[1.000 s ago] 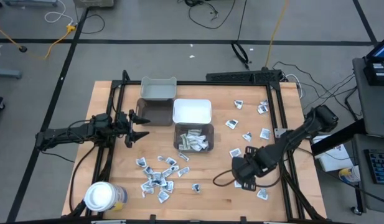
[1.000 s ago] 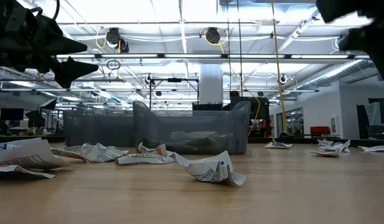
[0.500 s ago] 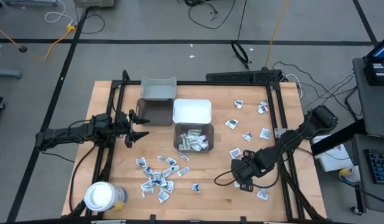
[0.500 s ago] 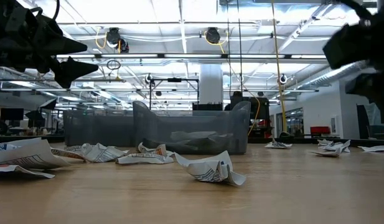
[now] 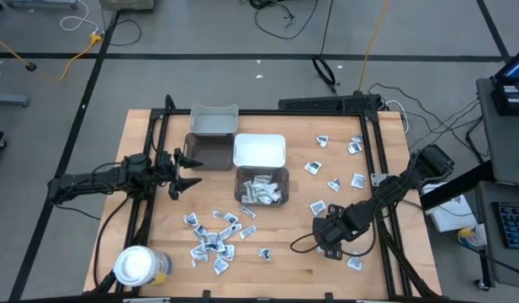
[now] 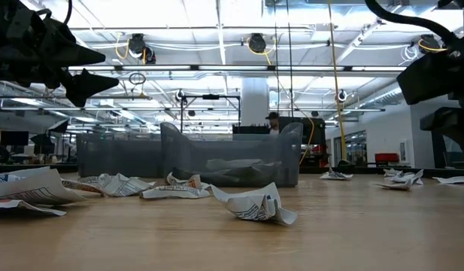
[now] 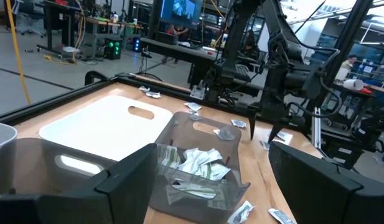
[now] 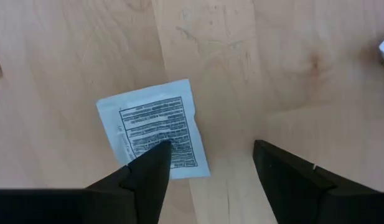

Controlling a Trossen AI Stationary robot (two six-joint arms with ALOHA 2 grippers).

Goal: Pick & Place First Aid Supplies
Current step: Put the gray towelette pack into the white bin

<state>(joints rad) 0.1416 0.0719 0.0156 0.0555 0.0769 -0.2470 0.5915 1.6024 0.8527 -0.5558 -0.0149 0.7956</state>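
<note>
**Ana:** Packets everywhere on the worktop (image 5: 394, 160), and the right claw (image 8: 207, 168) hangs straight over 1 of them, fingers spread, nothing gripped.

**Ben:** That white packet (image 8: 155, 129) lies flat on the wood, print up, with 1 fingertip (image 8: 151, 165) over its near edge and the other past its side on bare wood. To my eye it needs a small shift so both tips straddle the paper, then a straight drop and a pinch across the narrow width.

**Ana:** Flat paper, so I'd press lightly and let the tips scrape it up; too high and they close on air.

**Ben:** Left claw (image 5: 185, 171) waits released beside the dark grey bin (image 5: 205, 151), well clear of this.

**Ana:** Room to move?

**Ben:** Decent. The clear bin (image 5: 261, 187) with packets inside sits toward the middle, and bare wood lies between it and the right claw. 1 more packet (image 5: 354, 263) lies near the front edge just beside that arm, and the black frame rail (image 5: 378, 168) runs close on its outer side, so a wide swing there looks risky.
</note>
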